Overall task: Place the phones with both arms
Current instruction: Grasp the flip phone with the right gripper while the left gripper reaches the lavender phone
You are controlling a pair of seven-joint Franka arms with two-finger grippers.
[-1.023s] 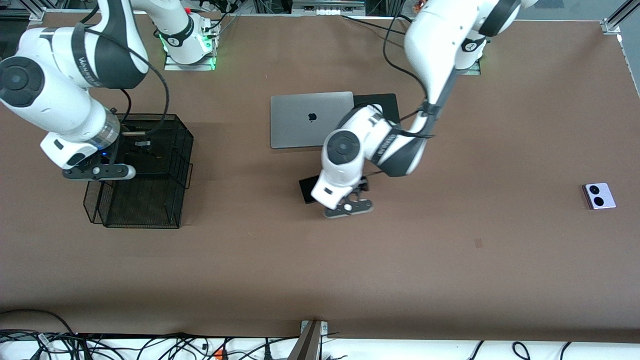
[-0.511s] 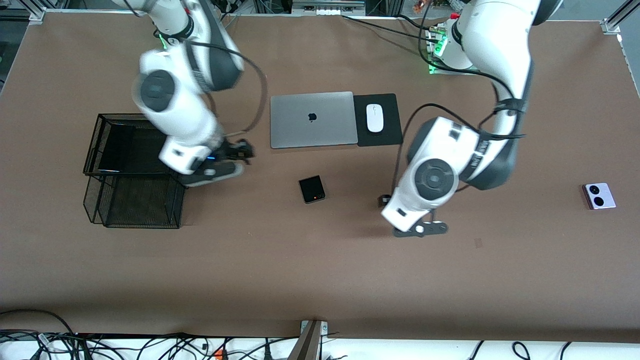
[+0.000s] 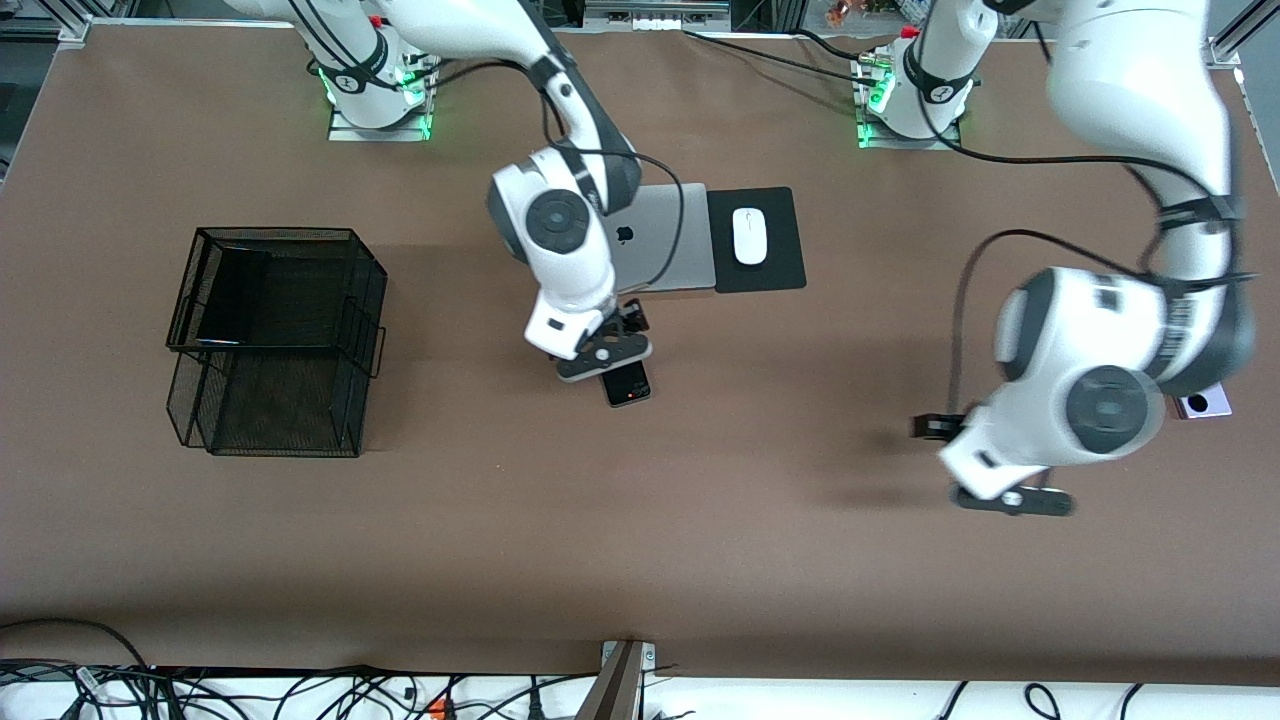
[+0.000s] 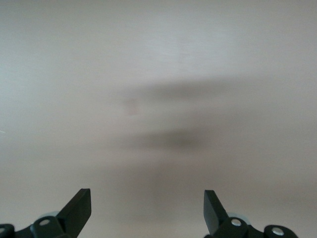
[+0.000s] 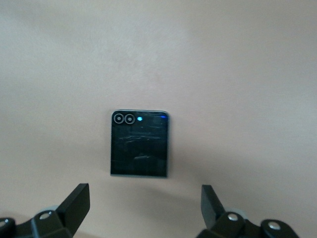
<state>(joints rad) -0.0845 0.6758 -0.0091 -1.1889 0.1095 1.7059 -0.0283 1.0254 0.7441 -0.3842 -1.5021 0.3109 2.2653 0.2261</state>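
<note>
1. The right hand [image 3: 612, 352] hangs over the small dark square flip phone [image 3: 626, 382], which lies flat on the brown surface [image 3: 640, 560], nearer to the front camera than the silver laptop [image 3: 670, 250].
2. In the right wrist view the right hand [image 5: 143, 208] has its fingers [image 5: 77, 201] spread wide, and the dark flip phone [image 5: 139, 143] sits between them lower down, untouched, its two round lenses and a small blue light showing along one edge.
3. The left hand [image 3: 1012, 497] hovers over bare surface toward the left arm's end of the table, holding nothing.
4. The left wrist view shows the left hand [image 4: 147, 210] with its fingers [image 4: 79, 206] spread apart over plain surface and soft shadows only.
5. The lavender-white phone [image 3: 1204, 405] lies on the surface toward the left arm's end, mostly covered in the front view by the left arm's wrist; only a corner with one dark lens shows.
6. A black wire-mesh basket [image 3: 275, 340] stands toward the right arm's end of the surface.
7. A white mouse [image 3: 749, 236] rests on a black pad [image 3: 785, 270] just beside the laptop, toward the left arm's end.
</note>
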